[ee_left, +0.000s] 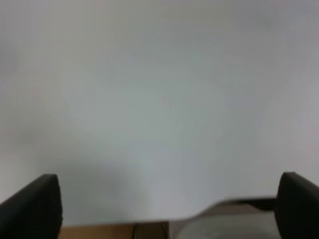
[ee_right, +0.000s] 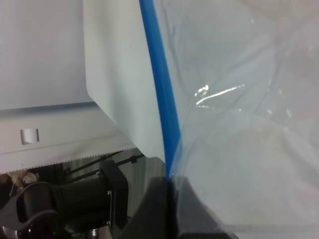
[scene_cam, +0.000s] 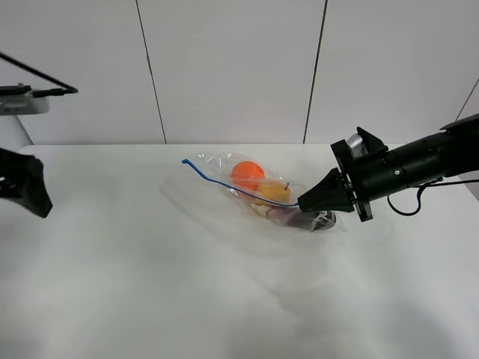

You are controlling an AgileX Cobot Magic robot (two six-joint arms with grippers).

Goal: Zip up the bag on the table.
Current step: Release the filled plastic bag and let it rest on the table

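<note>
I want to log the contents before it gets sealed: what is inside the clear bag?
Through the bag an orange and a yellow pear show, with something purple below them. The right tool, shut on the blue zipper strip, hides that end.

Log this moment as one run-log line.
right gripper: shut on blue zipper strip, near end | left gripper: open, moving, away | bag: on table, orange, pear, eggplant inside

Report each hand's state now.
Left hand: open, holding nothing.
Right hand: shut on the blue zipper strip of the bag.
</note>
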